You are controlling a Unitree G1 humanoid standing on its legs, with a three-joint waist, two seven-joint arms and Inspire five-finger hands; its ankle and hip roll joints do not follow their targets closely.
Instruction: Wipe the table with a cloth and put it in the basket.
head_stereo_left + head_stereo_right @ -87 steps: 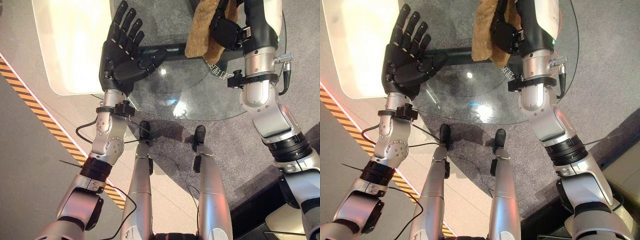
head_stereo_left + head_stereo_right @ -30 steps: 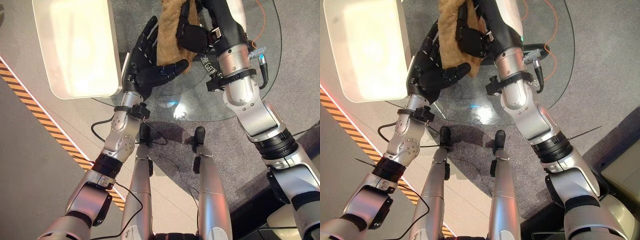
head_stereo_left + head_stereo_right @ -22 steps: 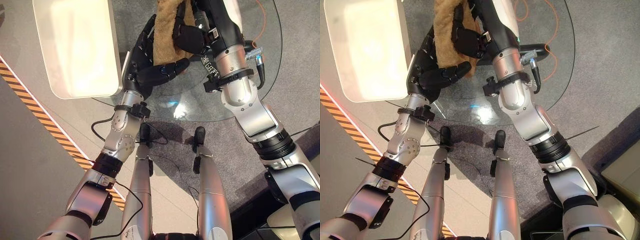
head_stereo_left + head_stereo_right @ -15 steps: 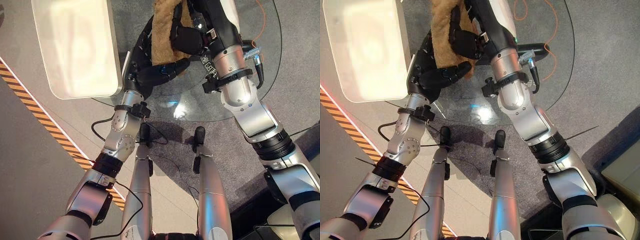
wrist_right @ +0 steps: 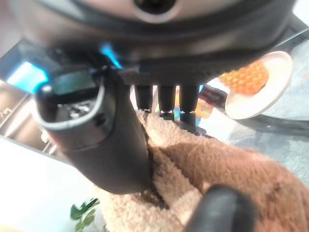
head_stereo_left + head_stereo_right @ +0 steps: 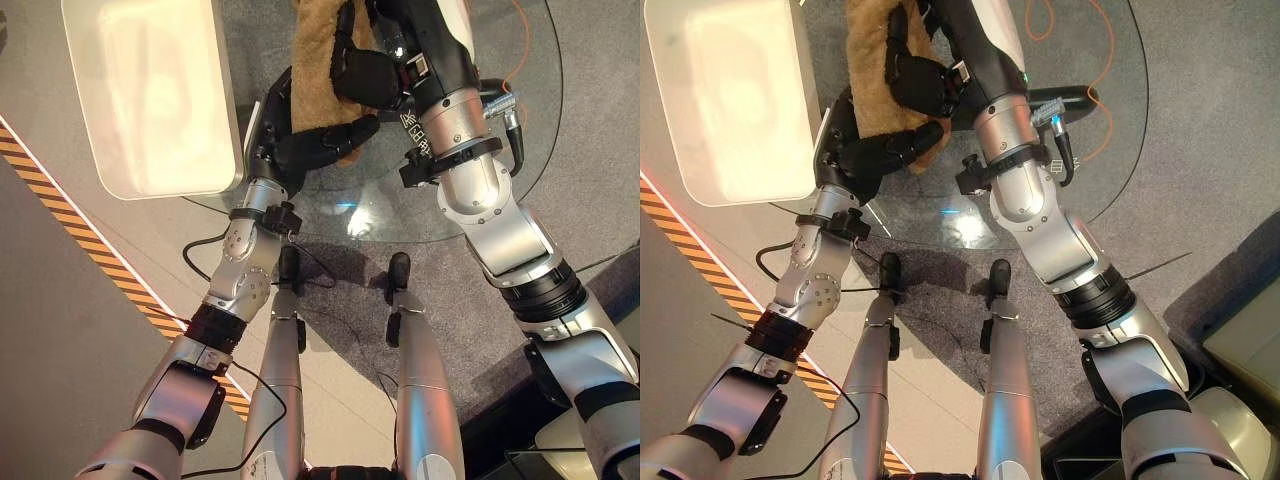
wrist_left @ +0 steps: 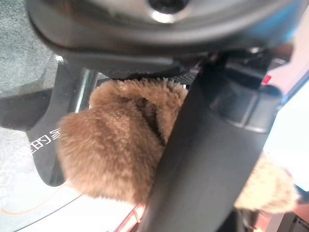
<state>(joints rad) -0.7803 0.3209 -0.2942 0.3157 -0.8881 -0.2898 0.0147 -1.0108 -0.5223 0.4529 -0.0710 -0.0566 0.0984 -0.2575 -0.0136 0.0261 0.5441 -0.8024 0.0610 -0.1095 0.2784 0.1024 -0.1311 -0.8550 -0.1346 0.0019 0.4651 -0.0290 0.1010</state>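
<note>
Your right hand (image 6: 362, 75) reaches forward over the round glass table (image 6: 520, 150), forearm stretched out from the lower right, its fingers and thumb curled round the brown fluffy cloth (image 6: 318, 45) (the wrist view shows the thumb pressed into the pile). Your left hand (image 6: 300, 140) comes up from the lower left with the wrist bent, palm beneath the hanging cloth; its thumb lies across the cloth's lower end but the hand is still open, just starting to close on it. So only your right hand grasps the cloth, held up above the glass. The white basket (image 6: 150, 100) sits just beside the table on your left.
</note>
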